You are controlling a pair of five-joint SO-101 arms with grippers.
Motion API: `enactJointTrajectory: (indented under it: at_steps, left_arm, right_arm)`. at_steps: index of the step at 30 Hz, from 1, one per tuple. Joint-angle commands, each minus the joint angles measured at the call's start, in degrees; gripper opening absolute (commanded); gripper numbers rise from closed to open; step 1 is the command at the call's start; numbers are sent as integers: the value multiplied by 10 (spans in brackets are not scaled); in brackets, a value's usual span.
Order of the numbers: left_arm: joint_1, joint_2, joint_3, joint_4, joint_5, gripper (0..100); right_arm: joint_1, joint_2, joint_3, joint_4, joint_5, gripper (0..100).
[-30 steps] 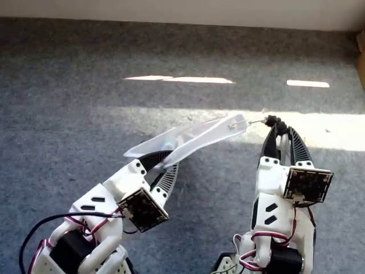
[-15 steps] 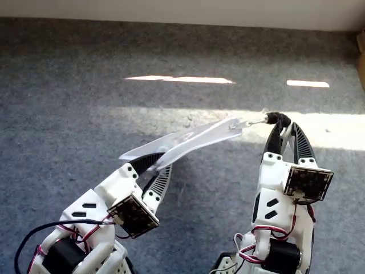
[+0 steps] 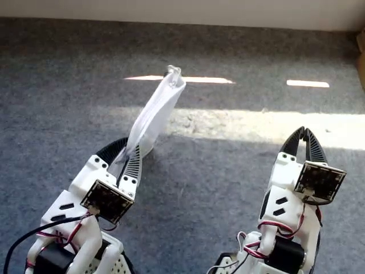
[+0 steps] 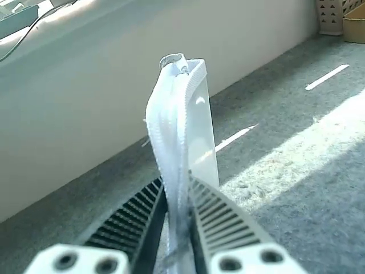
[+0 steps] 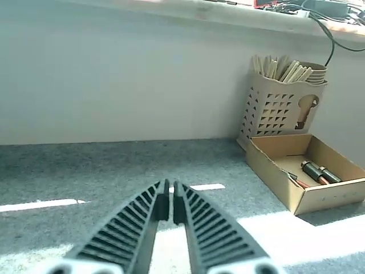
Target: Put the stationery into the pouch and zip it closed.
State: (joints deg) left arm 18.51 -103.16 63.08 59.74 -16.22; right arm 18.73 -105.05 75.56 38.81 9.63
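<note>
Pouch (image 3: 157, 108), clamped in the left gripper (image 3: 131, 148), appears zipped to its end; right gripper (image 3: 303, 131) together, empty; task judged essentially complete.

Pouch (image 3: 153, 117): translucent glossy plastic, white cloth zip tape. Table covering (image 3: 228, 171): grey matt rough carpet.
</note>
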Motion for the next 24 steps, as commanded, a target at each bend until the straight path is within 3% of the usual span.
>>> enactJointTrajectory:
  at_steps: [1,9,18,21,24]
  left_arm:
    - [-12,-10,-40,-4,7,5]
    - [-67,-11,-43,-4,36,5]
    - [-65,-9,-35,-3,48,8]
    - [-65,-9,-32,-3,49,30]
    - [-66,-9,-31,-1,86,113]
  right_arm:
    - [4,1,-5,-13,6,5]
    - [4,1,3,-13,6,5]
    - [0,0,7,-13,6,7]
    - [-16,-1,7,-10,3,74]
    - [-37,-1,7,15,-4,192]
